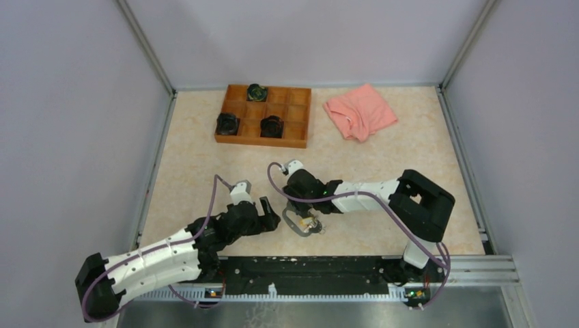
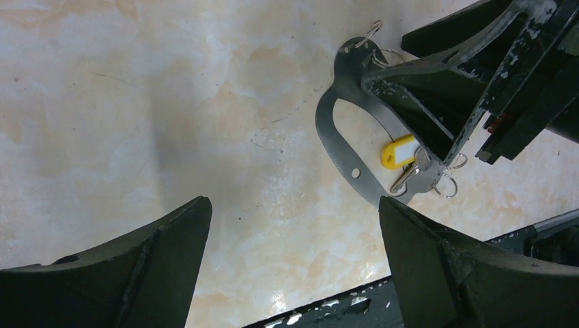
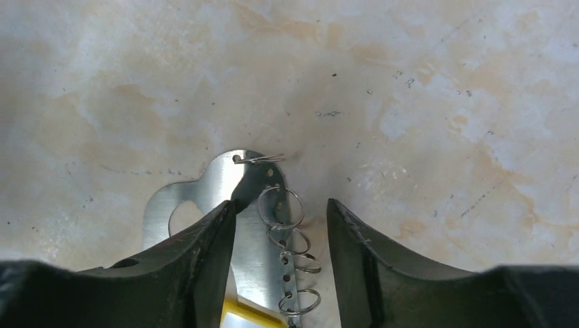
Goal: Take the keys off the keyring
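The keyring [image 1: 294, 227] lies flat on the table near the front edge, a silvery oval loop [image 2: 332, 140] with small split rings along its rim [image 3: 280, 208]. A yellow key [image 2: 398, 152] tag and a slim metal key [image 2: 405, 180] lie at its near end; the yellow tag also shows in the right wrist view [image 3: 240, 315]. My right gripper [image 1: 305, 215] is open and low over the keyring [image 3: 254, 260], its jaws either side of the ring-bearing rim. My left gripper [image 1: 272, 219] is open and empty just left of the keyring, above bare table [image 2: 293, 225].
A wooden compartment tray [image 1: 295, 117] at the back holds three black round knobby objects [image 1: 227, 124]. A pink cloth [image 1: 360, 111] lies at the back right. A black rail [image 1: 307, 275] runs along the front edge, close to the keyring. Grey walls enclose the table.
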You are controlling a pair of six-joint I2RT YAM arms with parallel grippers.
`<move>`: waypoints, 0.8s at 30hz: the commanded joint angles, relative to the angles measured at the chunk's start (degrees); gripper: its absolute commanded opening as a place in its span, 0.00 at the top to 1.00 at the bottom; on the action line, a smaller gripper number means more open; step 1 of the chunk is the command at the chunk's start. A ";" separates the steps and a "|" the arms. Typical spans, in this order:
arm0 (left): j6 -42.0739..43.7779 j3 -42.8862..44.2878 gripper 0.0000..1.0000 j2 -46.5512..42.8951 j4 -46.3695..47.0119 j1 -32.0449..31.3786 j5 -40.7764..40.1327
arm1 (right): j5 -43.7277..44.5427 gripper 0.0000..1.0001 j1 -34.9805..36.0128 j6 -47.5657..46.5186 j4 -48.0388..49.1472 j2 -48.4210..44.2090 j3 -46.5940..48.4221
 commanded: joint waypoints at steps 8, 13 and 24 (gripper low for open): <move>-0.14 -1.91 0.02 0.12 5.68 0.13 4.73 | 3.10 0.86 0.66 5.19 -3.29 -1.06 2.15; -0.14 -3.03 0.02 2.87 10.49 0.13 6.16 | 2.97 1.00 0.66 6.40 -2.43 -5.07 0.99; 7.83 -7.11 0.02 2.27 27.16 1.33 6.18 | -2.34 1.00 0.66 7.88 11.92 -19.12 -10.97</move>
